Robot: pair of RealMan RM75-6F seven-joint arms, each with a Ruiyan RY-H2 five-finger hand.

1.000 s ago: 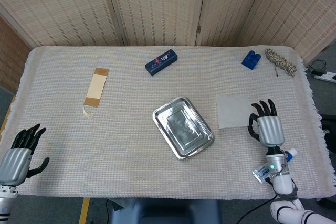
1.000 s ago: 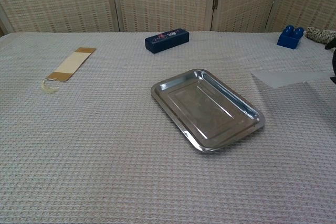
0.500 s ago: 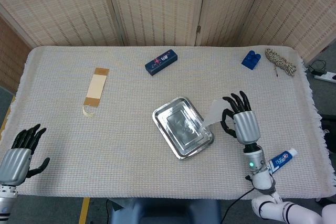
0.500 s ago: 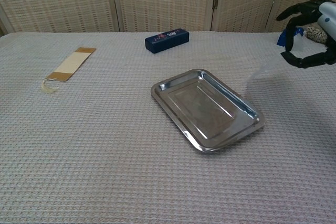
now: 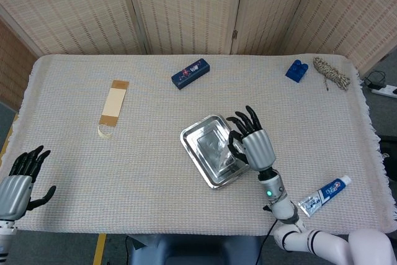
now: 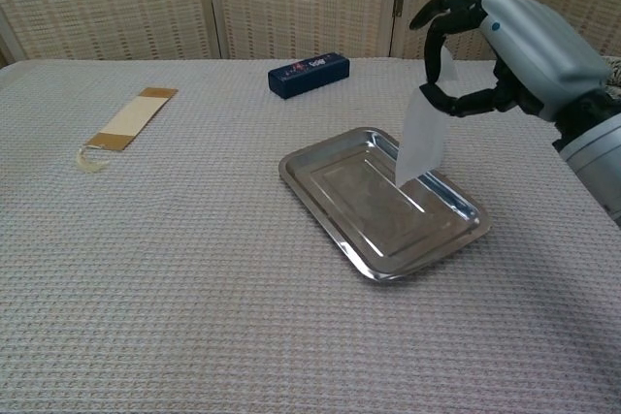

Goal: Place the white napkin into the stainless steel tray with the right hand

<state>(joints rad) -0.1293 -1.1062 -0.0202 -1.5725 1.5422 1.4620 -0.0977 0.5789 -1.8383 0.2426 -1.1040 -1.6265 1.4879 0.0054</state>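
Right hand (image 6: 524, 46) pinches the white napkin (image 6: 425, 133) and holds it hanging over the right side of the stainless steel tray (image 6: 335, 196), lower corner just above the tray floor. Tray sits mid-counter (image 5: 155, 203). Left hand (image 5: 17, 184) hovers near the counter's front-left corner, fingers apart, holding nothing. Dark blue box (image 5: 190, 73) near the back edge, blue block (image 5: 296, 70) and rope bundle (image 5: 331, 72) at back-right corner, toothpaste tube (image 5: 324, 195) front-right, paper strip (image 5: 113, 105) left side.

Cloth-covered table (image 5: 155, 172) carries tray (image 5: 208, 153), toothpaste (image 5: 324, 193), blue box (image 5: 190, 72).
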